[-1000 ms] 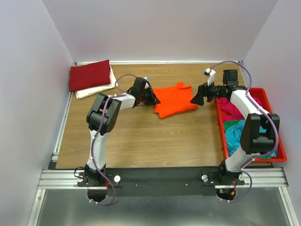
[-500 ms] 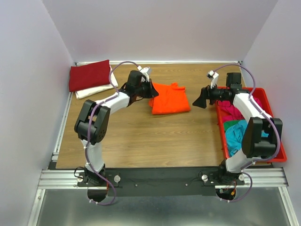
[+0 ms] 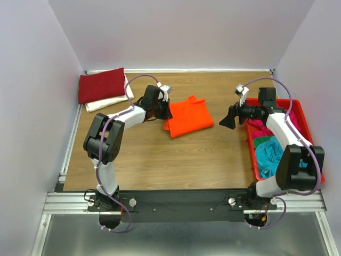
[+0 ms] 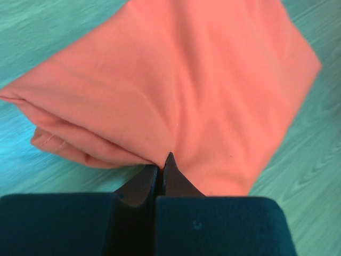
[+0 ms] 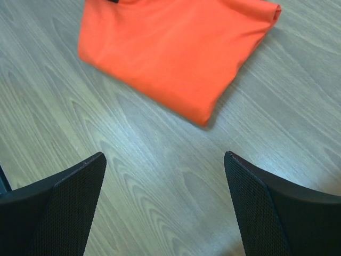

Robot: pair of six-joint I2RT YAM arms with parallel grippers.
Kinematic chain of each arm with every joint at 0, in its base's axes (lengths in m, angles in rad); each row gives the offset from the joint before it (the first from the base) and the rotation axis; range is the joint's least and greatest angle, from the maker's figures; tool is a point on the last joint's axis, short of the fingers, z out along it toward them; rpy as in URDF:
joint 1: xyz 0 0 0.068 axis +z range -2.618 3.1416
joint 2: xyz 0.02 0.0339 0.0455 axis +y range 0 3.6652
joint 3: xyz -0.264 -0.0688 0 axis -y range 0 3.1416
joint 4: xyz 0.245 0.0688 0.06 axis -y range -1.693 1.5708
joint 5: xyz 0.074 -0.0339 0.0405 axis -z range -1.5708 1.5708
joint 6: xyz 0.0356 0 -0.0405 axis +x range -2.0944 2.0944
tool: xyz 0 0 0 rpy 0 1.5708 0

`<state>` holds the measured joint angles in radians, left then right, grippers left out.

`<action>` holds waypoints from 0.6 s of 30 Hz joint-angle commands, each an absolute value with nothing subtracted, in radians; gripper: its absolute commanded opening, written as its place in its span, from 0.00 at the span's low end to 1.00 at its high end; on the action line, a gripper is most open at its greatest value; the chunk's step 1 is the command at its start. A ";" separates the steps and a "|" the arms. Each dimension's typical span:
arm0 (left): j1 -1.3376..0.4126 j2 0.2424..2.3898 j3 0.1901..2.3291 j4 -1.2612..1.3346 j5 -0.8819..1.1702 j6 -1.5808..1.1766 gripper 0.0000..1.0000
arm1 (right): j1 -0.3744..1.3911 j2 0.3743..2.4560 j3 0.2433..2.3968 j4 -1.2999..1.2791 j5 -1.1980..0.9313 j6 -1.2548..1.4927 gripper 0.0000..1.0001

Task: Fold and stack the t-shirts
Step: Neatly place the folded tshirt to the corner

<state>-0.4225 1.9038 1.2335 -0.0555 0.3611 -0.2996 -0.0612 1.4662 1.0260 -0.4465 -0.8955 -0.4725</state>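
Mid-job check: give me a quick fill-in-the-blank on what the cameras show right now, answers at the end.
1. The left hand is ____ on an edge of the orange t-shirt.
2. The right hand is ____ and holds nothing.
3. In the far left corner, the dark red t-shirt lies ____ the white t-shirt.
4. The teal t-shirt lies crumpled in the ____ tray.

Missing words: shut; open; on top of; red.
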 commanded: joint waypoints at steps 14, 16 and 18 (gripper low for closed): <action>-0.380 1.833 1.266 -0.232 0.046 -0.063 0.00 | -0.071 1.477 1.026 -0.476 -0.934 -0.492 0.96; -0.377 1.825 1.270 -0.235 0.023 -0.049 0.00 | -0.071 1.480 1.026 -0.477 -0.937 -0.492 0.96; -0.374 1.825 1.281 -0.241 0.008 -0.034 0.00 | -0.071 1.482 1.028 -0.480 -0.939 -0.492 0.96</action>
